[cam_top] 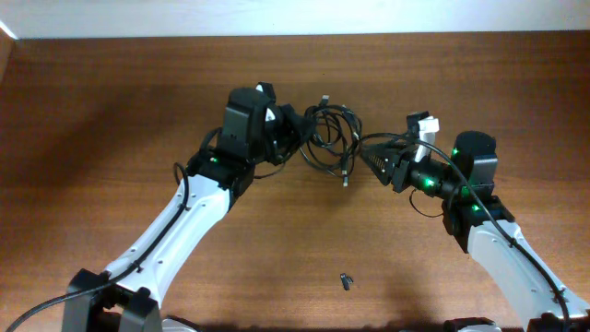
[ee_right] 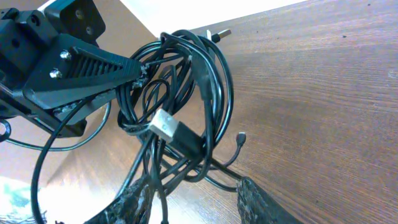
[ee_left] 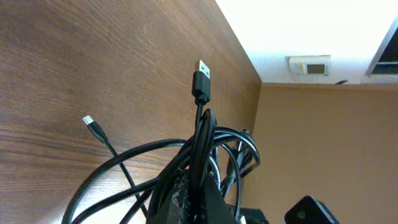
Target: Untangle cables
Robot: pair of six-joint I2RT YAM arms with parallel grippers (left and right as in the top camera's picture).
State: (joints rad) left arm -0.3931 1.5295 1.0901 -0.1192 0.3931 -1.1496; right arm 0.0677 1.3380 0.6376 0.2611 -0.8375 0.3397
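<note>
The cables [cam_top: 330, 132] are a knot of thin black cords at the middle of the table, with one plug end hanging toward the front [cam_top: 346, 177]. My left gripper [cam_top: 297, 131] is shut on the bundle from the left. In the left wrist view the cables [ee_left: 155, 155] loop out of my left gripper [ee_left: 198, 200], and a USB plug [ee_left: 201, 78] sticks up. My right gripper [cam_top: 371, 153] stands open at the bundle's right side. In the right wrist view the cables [ee_right: 205, 81] hang ahead of my right gripper [ee_right: 194, 205], with strands running past its left finger [ee_right: 134, 202].
A tiny dark clip-like piece [cam_top: 346, 280] lies on the wooden table [cam_top: 111, 111] near the front middle. The table's far edge meets a white wall [cam_top: 295, 17]. Thicker black wires run along both arms.
</note>
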